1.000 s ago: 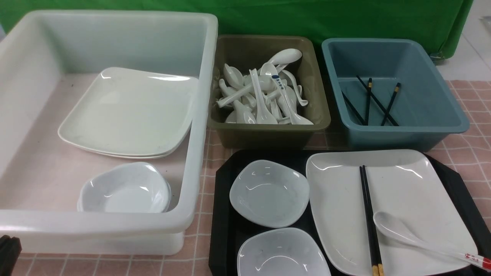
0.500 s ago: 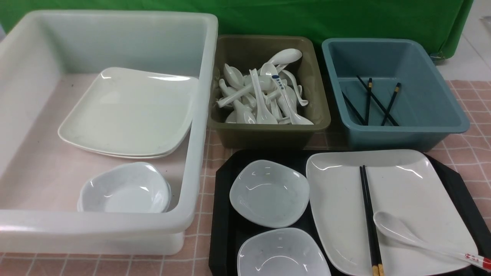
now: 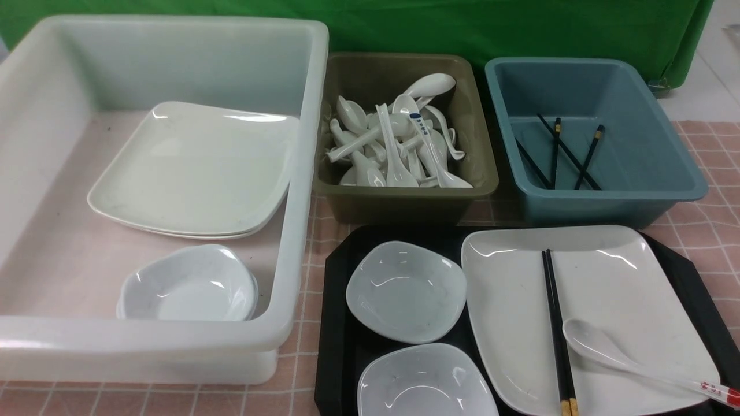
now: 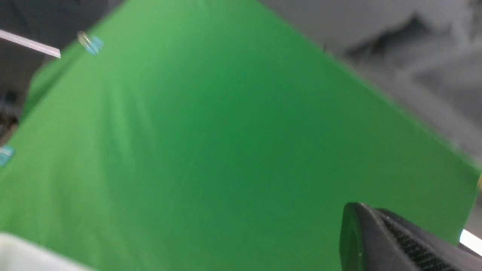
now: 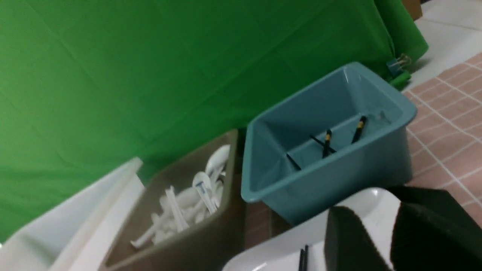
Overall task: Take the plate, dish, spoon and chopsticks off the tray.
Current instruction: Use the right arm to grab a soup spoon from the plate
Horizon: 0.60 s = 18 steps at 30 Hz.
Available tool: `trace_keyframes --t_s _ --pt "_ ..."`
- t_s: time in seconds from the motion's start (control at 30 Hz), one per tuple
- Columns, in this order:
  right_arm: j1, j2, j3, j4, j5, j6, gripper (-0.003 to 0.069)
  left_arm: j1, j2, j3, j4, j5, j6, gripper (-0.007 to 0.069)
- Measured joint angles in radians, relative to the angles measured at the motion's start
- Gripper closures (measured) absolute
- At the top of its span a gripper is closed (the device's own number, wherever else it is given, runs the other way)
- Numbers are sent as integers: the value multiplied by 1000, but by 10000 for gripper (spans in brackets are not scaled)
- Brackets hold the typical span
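Frankly, you had cleared nothing yet — plate, with chopsticks and spoon lying on it, and two small dishes all sat on the tray. Your right gripper hung parted, empty, over the plate's edge; your left gripper was shut and empty, held high

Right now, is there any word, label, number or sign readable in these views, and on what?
No text can be read in any view.
Red marks on the handle end of the spoon lying on the plate: too small to read.
Blue marks on a white spoon in the olive tub: too small and blurred to read.
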Motion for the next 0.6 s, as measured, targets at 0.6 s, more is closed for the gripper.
trace_keyframes --t_s 0.6 --pt "226 519 -563 -48 904 -254 629 -33 952 -534 -316 947 642 632"
